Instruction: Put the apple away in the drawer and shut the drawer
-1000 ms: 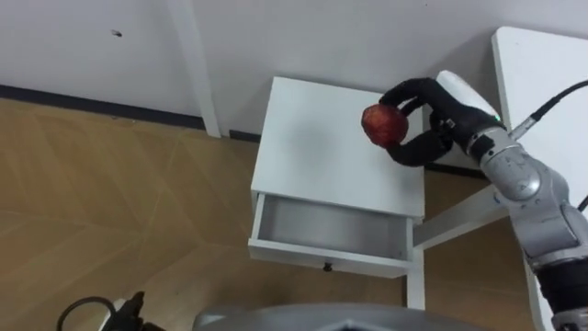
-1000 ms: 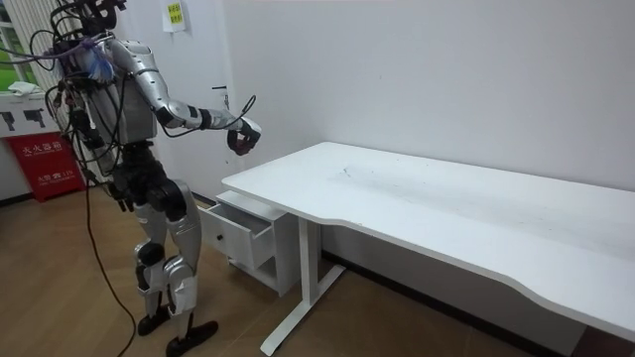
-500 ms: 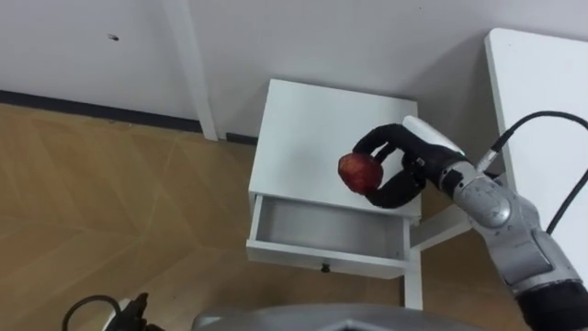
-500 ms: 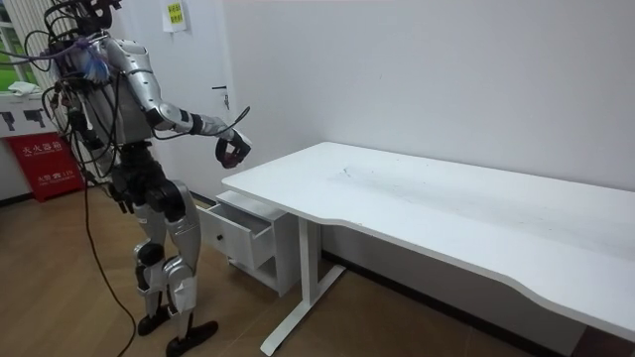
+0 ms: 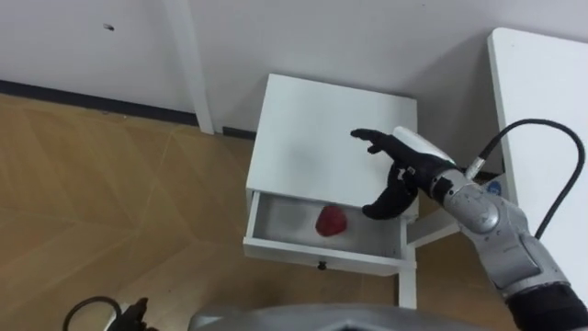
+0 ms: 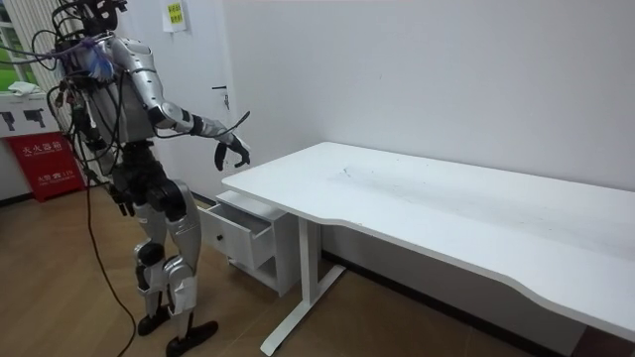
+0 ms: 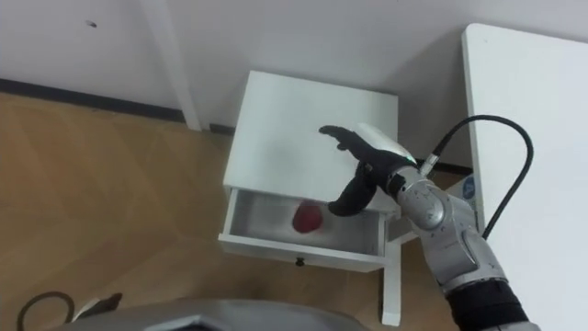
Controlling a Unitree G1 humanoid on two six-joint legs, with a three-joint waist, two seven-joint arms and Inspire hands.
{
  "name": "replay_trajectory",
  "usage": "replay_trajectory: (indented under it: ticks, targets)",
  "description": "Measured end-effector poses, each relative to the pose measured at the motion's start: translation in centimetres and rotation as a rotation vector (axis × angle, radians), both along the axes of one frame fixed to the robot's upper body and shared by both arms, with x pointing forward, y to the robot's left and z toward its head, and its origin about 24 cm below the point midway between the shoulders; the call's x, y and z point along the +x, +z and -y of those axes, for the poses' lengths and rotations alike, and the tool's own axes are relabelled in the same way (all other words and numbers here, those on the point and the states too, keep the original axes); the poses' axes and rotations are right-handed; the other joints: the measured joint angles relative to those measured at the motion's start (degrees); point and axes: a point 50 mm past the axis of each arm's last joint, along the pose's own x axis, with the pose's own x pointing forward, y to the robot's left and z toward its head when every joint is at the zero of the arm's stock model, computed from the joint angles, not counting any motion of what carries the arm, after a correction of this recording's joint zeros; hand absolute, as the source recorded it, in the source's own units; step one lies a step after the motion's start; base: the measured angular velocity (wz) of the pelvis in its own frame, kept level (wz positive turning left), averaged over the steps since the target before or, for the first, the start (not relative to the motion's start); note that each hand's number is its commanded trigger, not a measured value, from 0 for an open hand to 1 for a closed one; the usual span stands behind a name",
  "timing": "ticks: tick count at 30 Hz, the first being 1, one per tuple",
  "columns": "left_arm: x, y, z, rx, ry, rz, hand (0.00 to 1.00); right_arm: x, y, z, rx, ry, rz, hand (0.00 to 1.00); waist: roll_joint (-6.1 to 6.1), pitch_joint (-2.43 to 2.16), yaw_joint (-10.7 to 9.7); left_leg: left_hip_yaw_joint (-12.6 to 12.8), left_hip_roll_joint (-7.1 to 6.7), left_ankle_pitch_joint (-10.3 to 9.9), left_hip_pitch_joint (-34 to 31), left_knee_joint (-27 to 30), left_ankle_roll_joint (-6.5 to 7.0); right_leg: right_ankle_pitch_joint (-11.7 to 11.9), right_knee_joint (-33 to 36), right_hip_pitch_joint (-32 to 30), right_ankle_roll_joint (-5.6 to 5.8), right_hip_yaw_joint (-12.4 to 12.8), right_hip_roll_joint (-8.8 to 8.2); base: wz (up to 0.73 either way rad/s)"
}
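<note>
While right hand (image 5: 397, 170) hovers, fingers spread, over stand (image 5: 312, 138) front edge | apple (image 5: 331, 222) mid open drawer (image 5: 322, 256), room either side | earlier: apple gripped, now released

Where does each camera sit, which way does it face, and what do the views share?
Left eye view: on the robot's head, looking down at the white cabinet, its open drawer and the apple inside; the right arm enters from lower right, right hand open over the cabinet.
Right eye view: beside it on the head, same downward look, same arm.
Room view: standing off in the room, facing the wall; whole robot beside the desk.
Shared: all three show cabinet, drawer and right hand.
</note>
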Motion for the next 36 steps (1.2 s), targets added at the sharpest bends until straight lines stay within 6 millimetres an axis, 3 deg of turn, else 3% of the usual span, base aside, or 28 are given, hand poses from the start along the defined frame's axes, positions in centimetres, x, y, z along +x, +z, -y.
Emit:
replay_trajectory:
  ticks: [10,13,14,19,23,28,30,31,32,33,34,35,36]
  targets:
    - [-0.1,0.0,0.2,-0.005,0.006,0.004,0.00,-0.8,-1.1,0.4,-0.004,-0.022,-0.052,0.00,0.35,-0.11,-0.1,0.0,0.00,0.0,0.0,0.0,0.01,0.0,0.0,0.0,0.00,-0.2,-0.08,0.00]
    - [-0.3,-0.2,0.6,-0.015,0.011,0.001,0.00,-1.0,-1.4,0.5,-0.008,-0.027,-0.064,0.00,0.70,-0.30,-0.1,0.0,0.00,0.0,0.0,0.0,0.01,0.0,0.0,0.0,0.00,-0.2,-0.07,0.00]
    - [-0.4,-0.2,0.8,-0.020,0.016,-0.001,0.00,-1.0,-1.5,0.7,-0.012,-0.031,-0.071,0.00,0.70,-0.56,-0.2,0.0,0.00,0.0,0.0,0.1,0.01,0.0,0.0,0.1,0.00,0.0,-0.08,0.00]
    - [-1.1,-0.3,0.8,-0.023,0.058,-0.007,0.00,-1.8,-3.3,2.2,-0.011,-0.135,-0.129,0.00,1.02,-0.41,-0.3,-0.1,0.00,0.0,1.9,-0.3,0.01,0.0,-0.2,2.0,0.07,0.5,-0.06,0.02]
    - [-1.6,-0.2,0.6,0.005,0.090,0.001,0.00,-4.6,-6.5,4.5,-0.017,-0.323,-0.239,0.00,0.84,-0.38,-0.4,-0.1,-0.05,0.0,2.3,-0.2,0.06,-0.1,-0.2,2.5,0.10,0.4,-0.18,0.01]
    - [-2.6,-0.6,1.2,0.019,0.128,-0.022,0.00,-10.6,-10.5,7.2,0.021,-0.681,-0.415,0.00,1.83,-0.44,-1.0,0.0,-0.20,-0.3,2.1,0.1,0.33,-0.1,0.0,2.6,0.15,0.0,-0.79,0.01]
    - [-3.1,-0.8,1.8,0.004,0.143,-0.032,0.00,-13.0,-11.1,8.1,-0.012,-0.790,-0.444,0.00,2.46,-0.61,-3.2,-0.2,-0.70,-1.2,1.6,1.6,0.69,-0.8,0.8,2.8,1.06,-1.3,-1.54,0.14]
    - [-3.3,-0.8,1.9,0.002,0.148,-0.038,0.00,-13.2,-11.2,8.1,-0.027,-0.797,-0.442,0.00,3.05,-0.44,-4.0,-0.1,-0.94,-1.6,1.3,2.4,0.82,-1.2,1.6,2.8,1.21,-1.6,-1.85,0.45]
    - [-3.3,-0.9,2.0,-0.003,0.160,-0.039,0.00,-14.1,-11.4,8.4,-0.043,-0.837,-0.443,0.00,3.15,-0.78,-5.7,0.6,-1.16,-2.5,0.6,4.2,1.22,-2.5,4.5,2.1,1.80,-3.0,-2.89,0.63]
    - [-3.0,-0.9,2.1,-0.006,0.161,-0.038,0.00,-14.6,-11.4,8.9,-0.053,-0.887,-0.448,0.00,4.07,-0.83,-6.4,1.4,-1.41,-3.1,-0.1,5.7,1.62,-3.7,10.9,-0.3,2.54,-3.3,-4.48,0.64]
    - [-2.7,-1.0,2.2,-0.009,0.161,-0.032,0.00,-15.0,-11.4,9.3,-0.058,-0.922,-0.452,0.00,3.85,-0.83,-6.7,2.0,-1.46,-3.2,-0.1,6.1,1.87,-3.9,15.0,-2.1,2.62,-2.9,-5.24,0.55]
    - [-2.3,-0.9,2.1,-0.009,0.160,-0.022,0.00,-15.9,-11.6,9.7,-0.069,-0.981,-0.467,0.00,4.70,-0.92,-7.2,2.5,-2.07,-3.1,0.1,6.3,2.71,-3.4,25.0,-6.8,2.43,-1.1,-7.07,0.45]
    - [-2.0,-0.9,1.9,-0.002,0.159,-0.021,0.00,-17.2,-11.8,9.9,-0.087,-1.023,-0.505,0.00,4.80,-1.01,-7.8,2.7,-2.96,-3.2,0.6,6.9,3.70,-0.6,34.8,-12.1,2.02,1.5,-8.91,0.35]
